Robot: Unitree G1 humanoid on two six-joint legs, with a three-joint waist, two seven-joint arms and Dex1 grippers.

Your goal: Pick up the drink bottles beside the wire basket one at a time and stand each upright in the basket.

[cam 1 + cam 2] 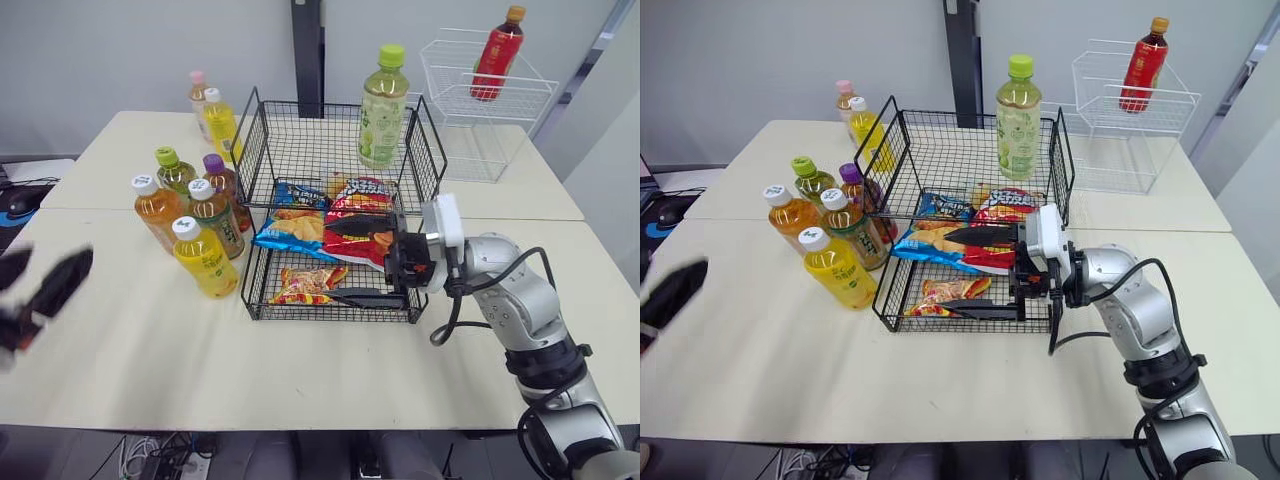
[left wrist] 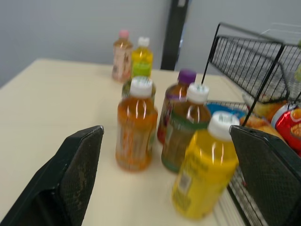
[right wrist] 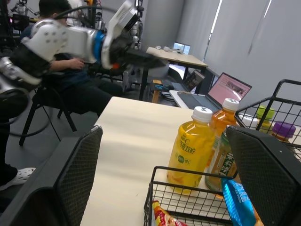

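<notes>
Near edge, left: left gripper [image 2: 165, 132] hangs over the bare table [image 1: 150, 360], fingers spread wide, holding nothing.

Near edge, right: right gripper [image 1: 945, 273] reaches into the near end of the black wire basket [image 1: 330, 316], fingers apart, one above the other, nothing between them.

Bottles beside basket, on its left side, all upright: count 7.
- Near cluster, 5: yellow bottle [image 1: 205, 258] just beside the basket wall; orange bottle [image 1: 160, 212]; dark tea bottle [image 1: 215, 215]; green-capped small bottle [image 1: 175, 170]; purple-capped bottle [image 1: 225, 180]. They stand close together.
- Far pair, 2: second yellow bottle [image 1: 220, 122] and pink-capped bottle [image 1: 198, 95], by the basket's far left corner.

In basket: 1 bottle, the tall pale green bottle [image 1: 380, 110], upright at the far right corner. Also snack bags [image 1: 300, 225], at least 3 (blue, red, small yellow-red), lying flat.

Far right: 1 white wire basket [image 1: 440, 95] with 1 red bottle [image 1: 497, 55] standing upright in it.
</notes>
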